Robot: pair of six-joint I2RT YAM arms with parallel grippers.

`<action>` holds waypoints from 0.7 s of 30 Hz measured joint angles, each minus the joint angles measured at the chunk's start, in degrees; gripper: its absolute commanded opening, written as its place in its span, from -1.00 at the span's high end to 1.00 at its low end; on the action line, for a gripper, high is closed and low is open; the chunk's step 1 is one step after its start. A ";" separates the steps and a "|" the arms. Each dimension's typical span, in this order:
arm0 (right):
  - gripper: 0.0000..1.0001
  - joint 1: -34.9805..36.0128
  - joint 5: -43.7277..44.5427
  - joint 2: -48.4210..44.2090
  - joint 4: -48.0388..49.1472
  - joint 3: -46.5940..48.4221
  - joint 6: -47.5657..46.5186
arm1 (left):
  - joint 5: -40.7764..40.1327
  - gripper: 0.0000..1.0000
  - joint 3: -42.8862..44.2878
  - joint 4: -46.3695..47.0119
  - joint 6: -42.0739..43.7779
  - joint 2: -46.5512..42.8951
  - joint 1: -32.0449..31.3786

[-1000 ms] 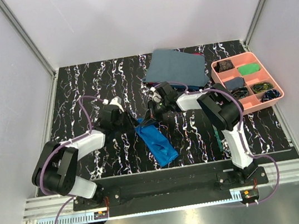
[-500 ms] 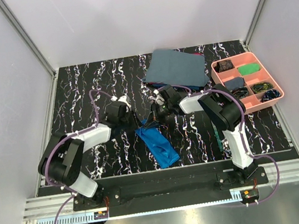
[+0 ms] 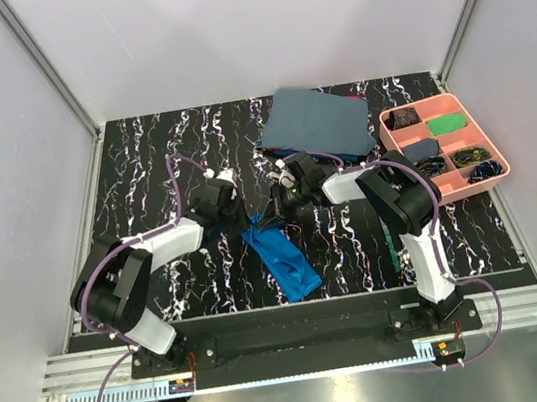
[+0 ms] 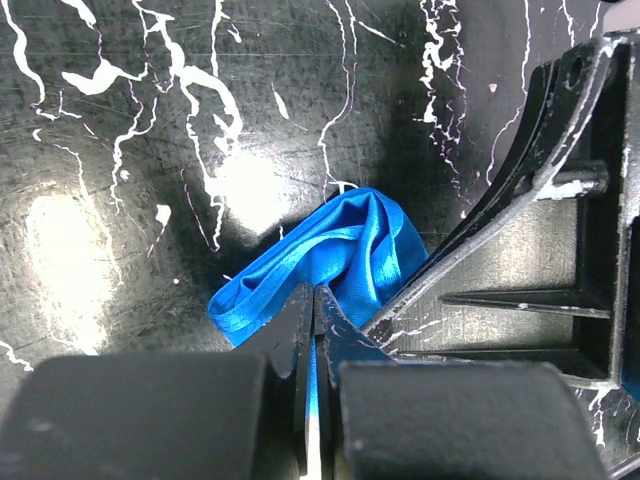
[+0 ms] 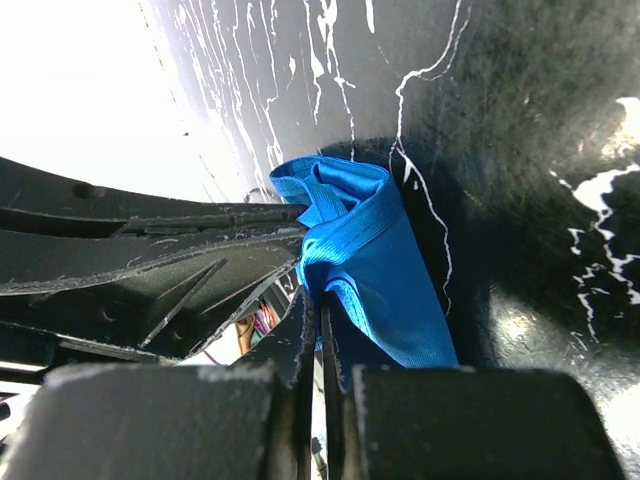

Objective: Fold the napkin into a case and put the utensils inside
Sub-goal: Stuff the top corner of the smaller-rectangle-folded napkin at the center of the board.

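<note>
The bright blue napkin (image 3: pixel 283 262) lies folded into a narrow strip that runs from the table's middle toward the near edge. Its far end is bunched up between both grippers. My left gripper (image 3: pixel 249 222) is shut on that end (image 4: pixel 345 245), with cloth pinched between its jaws. My right gripper (image 3: pixel 269 217) is shut on the same end (image 5: pixel 370 260) from the other side. Each wrist view shows the other gripper's fingers (image 4: pixel 520 230) (image 5: pixel 150 250) close by. A green sliver (image 3: pixel 387 238) shows beside the right arm; the utensils are otherwise hidden.
A larger dull grey-blue cloth (image 3: pixel 317 119) lies at the back centre. A pink compartment tray (image 3: pixel 494 149) with small items stands at the right. White walls and metal rails enclose the black marbled table (image 3: pixel 142 169).
My left gripper has closed on the napkin's far end. My right gripper shifted slightly right. The napkin's far end has bunched up between them.
</note>
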 measured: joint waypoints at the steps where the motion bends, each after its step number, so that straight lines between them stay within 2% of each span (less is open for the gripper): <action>1: 1.00 0.00 -0.11 0.00 0.07 0.00 0.00 | -0.04 1.00 0.07 -0.17 0.00 -0.11 -0.20; 10: 0.97 0.00 -1.46 0.39 0.15 0.92 0.02 | 0.70 1.00 -0.90 0.81 -1.92 -5.16 -1.90; 17: 0.71 0.33 -3.91 7.82 1.16 7.65 3.13 | -0.15 1.00 -3.13 3.58 -5.70 -4.85 -1.36; 21: 0.61 0.37 -4.22 9.16 2.97 8.02 4.17 | -0.79 1.00 -4.72 4.66 -7.80 -4.72 -1.18</action>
